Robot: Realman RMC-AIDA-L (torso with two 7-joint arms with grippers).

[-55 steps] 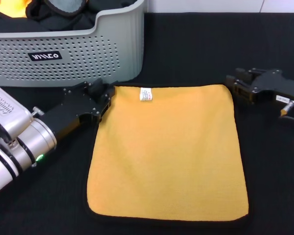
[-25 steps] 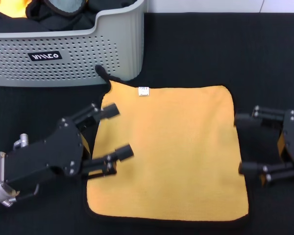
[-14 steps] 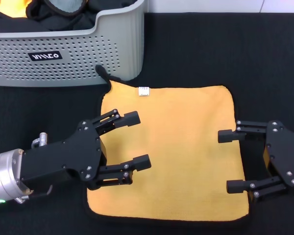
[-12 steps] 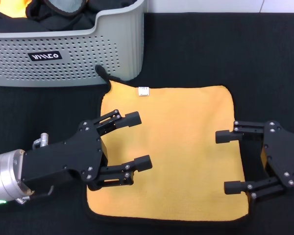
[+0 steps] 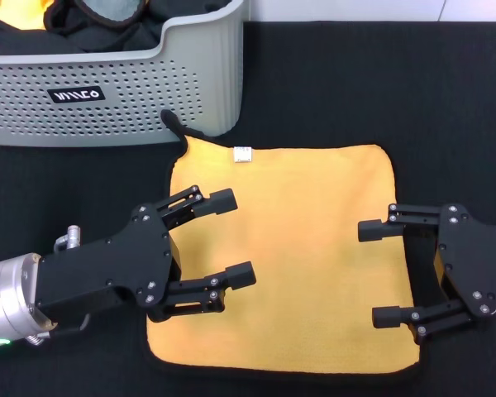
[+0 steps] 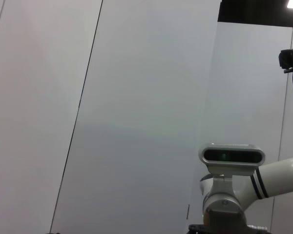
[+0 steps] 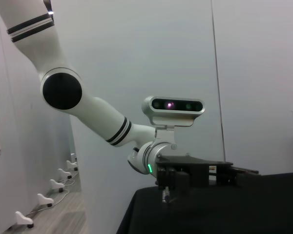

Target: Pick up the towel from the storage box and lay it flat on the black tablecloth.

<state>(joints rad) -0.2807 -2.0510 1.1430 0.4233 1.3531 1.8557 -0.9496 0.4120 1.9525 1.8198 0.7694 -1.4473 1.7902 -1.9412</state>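
The towel [image 5: 302, 248] lies flat, yellow-orange side up, on the black tablecloth [image 5: 355, 83] in the head view. Its white tag [image 5: 243, 154] and black corner loop [image 5: 174, 122] are at the far edge, near the storage box [image 5: 107, 91]. My left gripper [image 5: 231, 238] is open and empty, raised over the towel's left part. My right gripper [image 5: 379, 273] is open and empty, raised over the towel's right edge. The left gripper also shows far off in the right wrist view [image 7: 244, 173].
The storage box holds dark cloths [image 5: 107, 21] and a bit of orange fabric [image 5: 21, 10]. The wrist views show mostly a white wall, the robot's wrist cameras [image 7: 173, 109] and the white arms.
Both grippers let go of the towel's far corners, opened, drew back toward me and lifted over the towel. In the last half second the right gripper crept slightly inward.
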